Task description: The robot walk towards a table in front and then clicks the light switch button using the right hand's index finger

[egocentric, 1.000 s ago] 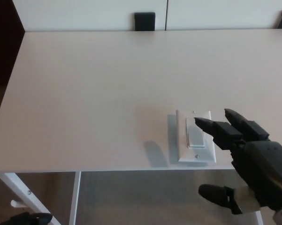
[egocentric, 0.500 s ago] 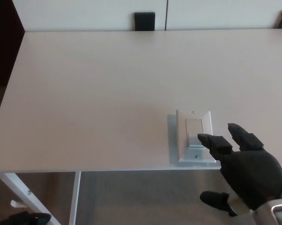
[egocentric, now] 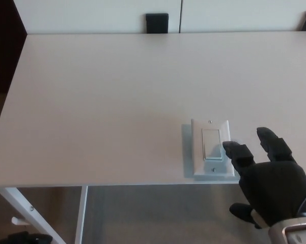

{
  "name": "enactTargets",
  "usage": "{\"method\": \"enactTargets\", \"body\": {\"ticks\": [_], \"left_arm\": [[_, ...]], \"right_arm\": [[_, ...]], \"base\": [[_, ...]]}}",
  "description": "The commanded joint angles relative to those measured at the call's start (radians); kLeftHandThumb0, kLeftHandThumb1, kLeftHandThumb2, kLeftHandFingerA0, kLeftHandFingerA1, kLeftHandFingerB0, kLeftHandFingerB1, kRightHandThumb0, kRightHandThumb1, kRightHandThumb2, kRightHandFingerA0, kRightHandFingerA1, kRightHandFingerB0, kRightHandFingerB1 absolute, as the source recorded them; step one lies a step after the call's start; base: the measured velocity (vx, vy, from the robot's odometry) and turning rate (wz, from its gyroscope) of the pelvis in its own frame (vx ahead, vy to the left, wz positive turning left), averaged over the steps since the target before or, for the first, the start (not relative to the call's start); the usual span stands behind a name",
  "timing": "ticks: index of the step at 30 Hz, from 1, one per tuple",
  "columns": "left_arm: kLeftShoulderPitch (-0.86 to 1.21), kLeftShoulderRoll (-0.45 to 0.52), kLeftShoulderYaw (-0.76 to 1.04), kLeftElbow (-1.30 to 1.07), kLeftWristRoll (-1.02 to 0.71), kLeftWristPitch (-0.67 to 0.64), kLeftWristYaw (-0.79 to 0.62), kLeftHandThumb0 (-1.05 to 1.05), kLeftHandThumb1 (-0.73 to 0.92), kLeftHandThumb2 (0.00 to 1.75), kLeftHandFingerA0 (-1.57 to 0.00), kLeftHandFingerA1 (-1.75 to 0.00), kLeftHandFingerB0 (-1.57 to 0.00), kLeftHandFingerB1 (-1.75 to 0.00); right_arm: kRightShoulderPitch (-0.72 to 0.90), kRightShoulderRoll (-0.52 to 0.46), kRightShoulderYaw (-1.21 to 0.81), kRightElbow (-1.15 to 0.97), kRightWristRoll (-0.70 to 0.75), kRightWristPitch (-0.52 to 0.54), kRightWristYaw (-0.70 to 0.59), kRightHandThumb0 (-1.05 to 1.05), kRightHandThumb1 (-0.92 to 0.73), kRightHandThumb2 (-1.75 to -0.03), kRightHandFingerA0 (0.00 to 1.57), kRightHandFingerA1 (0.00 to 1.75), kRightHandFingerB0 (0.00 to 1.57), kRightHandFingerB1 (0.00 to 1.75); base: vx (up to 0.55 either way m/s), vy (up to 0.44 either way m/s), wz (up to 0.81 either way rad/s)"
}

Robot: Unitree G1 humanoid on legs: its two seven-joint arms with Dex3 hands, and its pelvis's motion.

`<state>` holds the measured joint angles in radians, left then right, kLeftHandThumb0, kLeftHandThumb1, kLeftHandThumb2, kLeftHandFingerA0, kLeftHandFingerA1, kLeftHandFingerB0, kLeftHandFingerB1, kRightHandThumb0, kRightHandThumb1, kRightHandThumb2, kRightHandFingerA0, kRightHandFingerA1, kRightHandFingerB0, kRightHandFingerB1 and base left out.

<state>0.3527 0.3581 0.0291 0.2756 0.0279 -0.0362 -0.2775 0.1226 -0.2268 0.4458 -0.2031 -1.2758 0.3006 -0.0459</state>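
Fingers (egocentric: 238,152) of right hand (egocentric: 270,183) spread, empty, index tip beside light switch (egocentric: 211,148) at table (egocentric: 117,101) front edge.

Even, soft indoor light, fairly bright; the pale table (egocentric: 117,91) looks washed out with low contrast and no hard glare. Faint shadow lies along the left side of the light switch (egocentric: 211,148), left of the fingers (egocentric: 238,152). The black right hand (egocentric: 272,183) reads as a near featureless dark mass with slightly soft edges. Far left corner, well away from the fingers, falls dark. Overall mild softness.
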Motion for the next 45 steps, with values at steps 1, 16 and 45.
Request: {"method": "enactTargets", "body": {"ticks": [1,16,45], "left_arm": [[0.006,0.018,0.002,-0.019,0.010,0.013,-0.010,-0.24,0.56,0.56,-0.66,-0.44,-0.57,-0.40],[-0.002,0.021,0.001,-0.010,0.016,0.011,-0.014,-0.25,0.56,0.56,-0.66,-0.45,-0.57,-0.40],[-0.004,0.023,0.000,-0.001,0.021,-0.001,-0.016,-0.25,0.55,0.56,-0.67,-0.45,-0.58,-0.41]], "right_arm": [[0.024,0.005,0.020,-0.020,-0.053,0.026,-0.036,-0.67,-0.41,-0.78,0.04,0.21,0.18,0.42],[0.047,0.017,0.049,-0.009,-0.035,0.013,-0.052,-0.68,-0.42,-0.77,0.07,0.28,0.21,0.41],[0.024,0.019,0.082,0.046,-0.030,0.011,-0.023,-0.68,-0.41,-0.77,0.05,0.21,0.24,0.42]], "base": [[0.00,0.000,0.00],[0.00,0.000,0.00],[0.00,0.000,0.00]]}}
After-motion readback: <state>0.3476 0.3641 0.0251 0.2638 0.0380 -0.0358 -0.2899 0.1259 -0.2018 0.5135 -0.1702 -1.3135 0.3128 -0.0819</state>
